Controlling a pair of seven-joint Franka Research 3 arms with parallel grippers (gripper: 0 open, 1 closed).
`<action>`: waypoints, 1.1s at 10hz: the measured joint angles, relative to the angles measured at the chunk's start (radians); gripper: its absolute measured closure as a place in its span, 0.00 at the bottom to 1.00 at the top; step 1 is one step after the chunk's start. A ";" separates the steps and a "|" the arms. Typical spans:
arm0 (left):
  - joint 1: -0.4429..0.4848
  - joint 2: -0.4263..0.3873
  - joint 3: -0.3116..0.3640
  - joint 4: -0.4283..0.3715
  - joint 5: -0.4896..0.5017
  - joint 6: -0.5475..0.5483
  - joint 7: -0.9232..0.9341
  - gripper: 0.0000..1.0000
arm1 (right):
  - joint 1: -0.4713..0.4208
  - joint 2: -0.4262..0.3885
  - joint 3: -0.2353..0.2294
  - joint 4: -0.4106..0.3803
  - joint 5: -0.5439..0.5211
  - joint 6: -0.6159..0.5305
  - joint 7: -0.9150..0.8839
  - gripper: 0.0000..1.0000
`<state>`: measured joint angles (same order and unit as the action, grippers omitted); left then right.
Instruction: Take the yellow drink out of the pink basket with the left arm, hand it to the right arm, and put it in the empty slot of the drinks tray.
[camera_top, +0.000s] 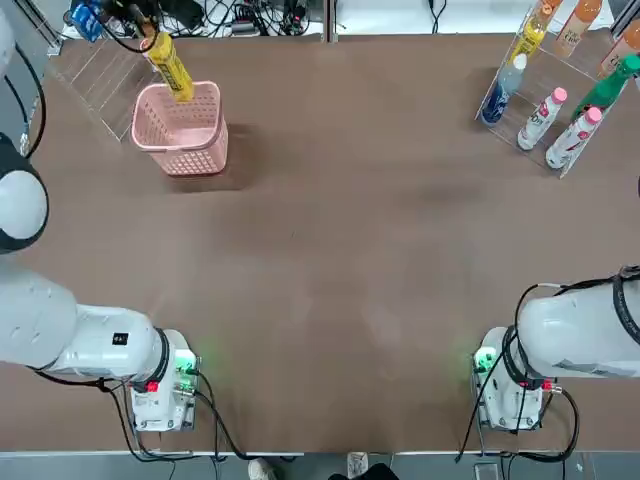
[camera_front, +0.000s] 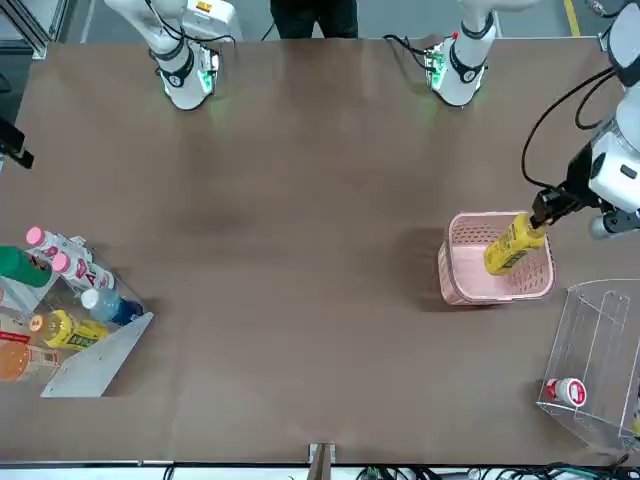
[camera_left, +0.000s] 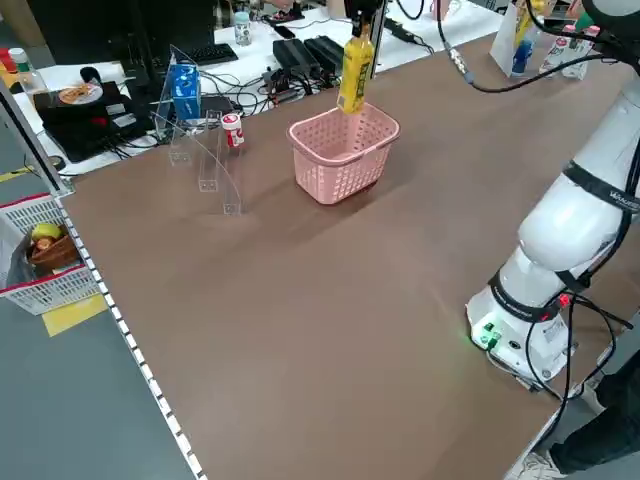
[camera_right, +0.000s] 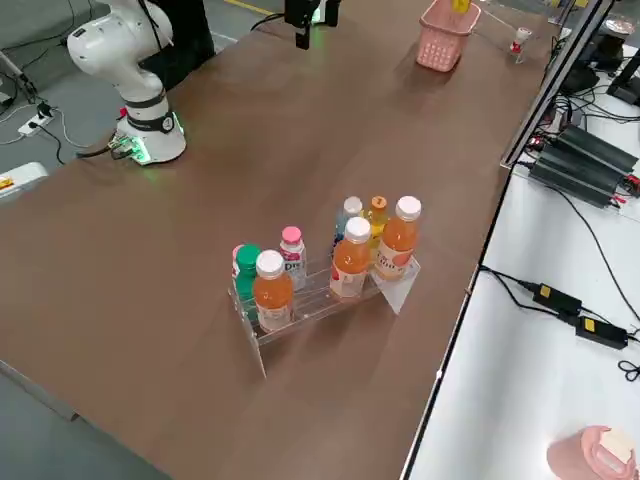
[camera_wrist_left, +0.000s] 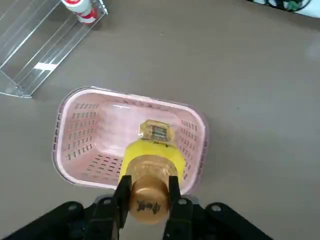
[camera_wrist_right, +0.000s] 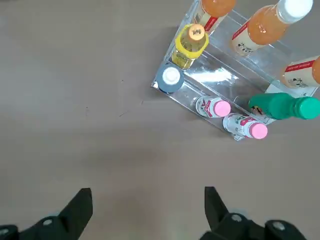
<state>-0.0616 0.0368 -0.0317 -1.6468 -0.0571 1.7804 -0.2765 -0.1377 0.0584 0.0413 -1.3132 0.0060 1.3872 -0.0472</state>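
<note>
The yellow drink (camera_top: 171, 66) hangs tilted over the pink basket (camera_top: 182, 130) at the far left of the table, with its lower end still above the basket's opening. My left gripper (camera_top: 148, 40) is shut on its neck; in the left wrist view the fingers (camera_wrist_left: 122, 192) clamp just below the gold cap (camera_wrist_left: 148, 198). The clear drinks tray (camera_wrist_right: 215, 75) stands at the far right with several bottles and a bare slot beside a small yellow bottle (camera_wrist_right: 190, 44). My right gripper (camera_wrist_right: 147, 212) hovers open near that tray, holding nothing.
A clear acrylic stand (camera_front: 595, 350) with a small red-capped bottle (camera_front: 567, 391) stands just beyond the basket at the far left corner. Cables and power strips lie past the table's far edge. Both arm bases (camera_top: 165, 385) sit at the near edge.
</note>
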 joint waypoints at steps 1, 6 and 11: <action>-0.002 0.000 -0.018 0.024 -0.002 -0.015 -0.021 0.66 | 0.000 0.000 0.000 0.000 0.000 0.000 0.000 0.01; -0.009 0.010 -0.093 0.067 -0.006 -0.027 -0.128 0.66 | 0.000 0.000 0.000 0.000 0.000 0.000 0.000 0.01; -0.020 0.074 -0.184 0.134 -0.006 -0.029 -0.246 0.66 | 0.000 0.000 0.000 0.000 0.000 0.000 0.000 0.01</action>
<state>-0.0815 0.1112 -0.2157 -1.5129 -0.0635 1.7517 -0.5220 -0.1376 0.0584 0.0415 -1.3130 0.0060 1.3872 -0.0472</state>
